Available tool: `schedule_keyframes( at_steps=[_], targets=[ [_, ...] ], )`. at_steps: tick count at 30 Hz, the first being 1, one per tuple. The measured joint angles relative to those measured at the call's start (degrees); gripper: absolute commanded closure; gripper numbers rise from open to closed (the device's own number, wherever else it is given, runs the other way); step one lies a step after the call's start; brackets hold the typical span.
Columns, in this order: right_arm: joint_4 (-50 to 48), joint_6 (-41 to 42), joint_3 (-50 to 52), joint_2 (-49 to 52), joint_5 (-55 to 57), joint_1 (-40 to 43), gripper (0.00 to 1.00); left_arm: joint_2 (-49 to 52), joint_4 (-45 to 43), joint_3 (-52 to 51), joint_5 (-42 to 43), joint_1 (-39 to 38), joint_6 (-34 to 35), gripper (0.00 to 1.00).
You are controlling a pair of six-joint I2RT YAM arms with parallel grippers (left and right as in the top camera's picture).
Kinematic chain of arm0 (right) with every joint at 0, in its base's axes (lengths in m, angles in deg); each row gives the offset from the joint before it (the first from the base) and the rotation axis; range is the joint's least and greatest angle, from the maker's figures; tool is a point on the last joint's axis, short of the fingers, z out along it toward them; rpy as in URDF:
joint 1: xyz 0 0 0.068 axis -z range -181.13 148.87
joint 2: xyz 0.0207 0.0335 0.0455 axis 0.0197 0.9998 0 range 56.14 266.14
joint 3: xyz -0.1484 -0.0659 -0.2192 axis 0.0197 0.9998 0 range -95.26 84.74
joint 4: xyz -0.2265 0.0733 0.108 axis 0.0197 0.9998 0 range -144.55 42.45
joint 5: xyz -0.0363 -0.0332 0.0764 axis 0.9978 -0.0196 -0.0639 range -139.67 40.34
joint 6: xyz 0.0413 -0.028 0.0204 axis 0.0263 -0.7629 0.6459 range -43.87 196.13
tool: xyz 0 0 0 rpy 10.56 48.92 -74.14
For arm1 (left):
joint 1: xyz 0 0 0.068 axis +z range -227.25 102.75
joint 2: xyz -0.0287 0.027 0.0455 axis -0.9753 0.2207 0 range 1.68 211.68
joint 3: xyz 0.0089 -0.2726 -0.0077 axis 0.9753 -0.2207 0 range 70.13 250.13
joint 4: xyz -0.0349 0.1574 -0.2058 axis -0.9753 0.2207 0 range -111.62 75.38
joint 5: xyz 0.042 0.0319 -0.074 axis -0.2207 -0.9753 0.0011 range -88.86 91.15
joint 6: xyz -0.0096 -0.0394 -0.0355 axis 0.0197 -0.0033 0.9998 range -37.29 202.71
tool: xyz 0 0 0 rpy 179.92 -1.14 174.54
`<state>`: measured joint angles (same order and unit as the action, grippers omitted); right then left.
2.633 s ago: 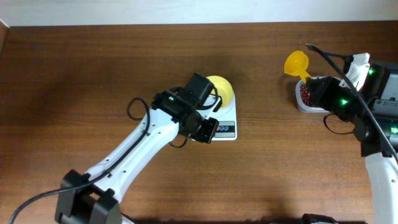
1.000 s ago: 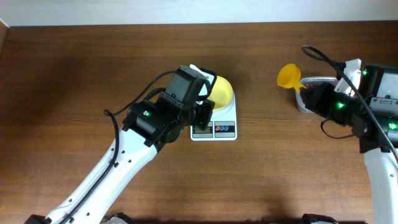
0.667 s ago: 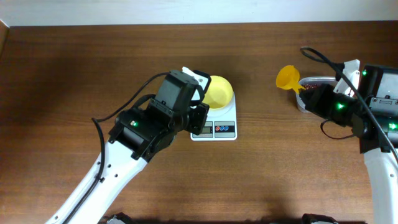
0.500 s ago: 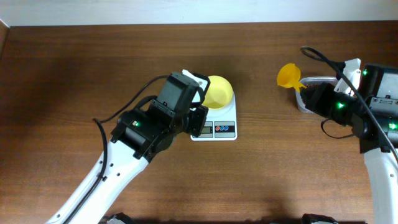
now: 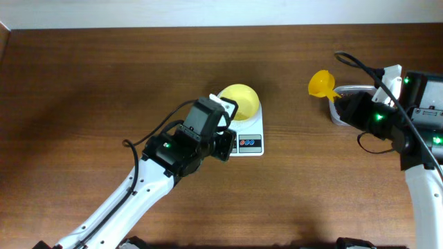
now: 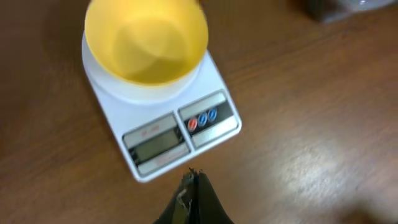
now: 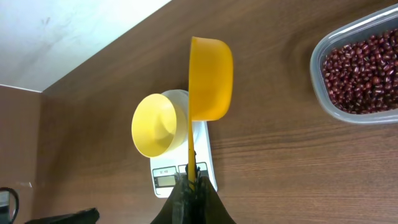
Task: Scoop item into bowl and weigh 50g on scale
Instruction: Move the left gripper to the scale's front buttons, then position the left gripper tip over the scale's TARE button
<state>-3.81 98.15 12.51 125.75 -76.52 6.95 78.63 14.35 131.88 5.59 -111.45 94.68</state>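
Table (image 5: pixel 83 90): dark wood, with a broad open stretch from its left edge to the scale.
Left claw (image 6: pixel 192 182): fingers pressed together, gripping nothing, just off the scale's display edge.
Scale (image 5: pixel 250 144): white, mid-table, carrying the bowl (image 5: pixel 239 102) on its platform.
Open wood runs from the scale to the scoop.
Scoop (image 5: pixel 322 84): orange-yellow, its handle pinched in the right claw (image 7: pixel 189 183).
Tub (image 7: pixel 317 68): clear, near the right edge, holds the beans (image 7: pixel 364 71).
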Motion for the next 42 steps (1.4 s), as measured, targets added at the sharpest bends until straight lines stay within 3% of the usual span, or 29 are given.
schedule_keyframes(
  at_steps=[6, 10, 30, 34, 42],
  targets=[
    [0.0, 0.0, 0.0, 0.0, 0.0, 0.0, 0.96, 3.2, -4.0, 0.0, 0.1, 0.0, 9.3, 1.0],
    [-0.5, 0.0, 0.0, 0.0, 0.0, 0.0, 0.96, 5.4, -5.4, 0.0, 1.4, 0.0, 11.6, 1.0],
    [-1.0, 0.0, 0.0, 0.1, 0.0, 0.0, 0.96, 8.2, -7.8, 0.0, 4.6, -2.6, 10.9, 1.0],
    [-1.0, 0.0, 0.0, 2.1, 0.0, 0.0, 0.96, 8.8, -8.4, 0.0, -0.5, -7.5, 9.7, 1.0],
    [-1.0, 0.0, 0.0, 2.8, 0.0, 0.0, 0.96, 12.0, -9.7, 0.0, -4.1, -8.0, 9.5, 1.0]
  ],
)
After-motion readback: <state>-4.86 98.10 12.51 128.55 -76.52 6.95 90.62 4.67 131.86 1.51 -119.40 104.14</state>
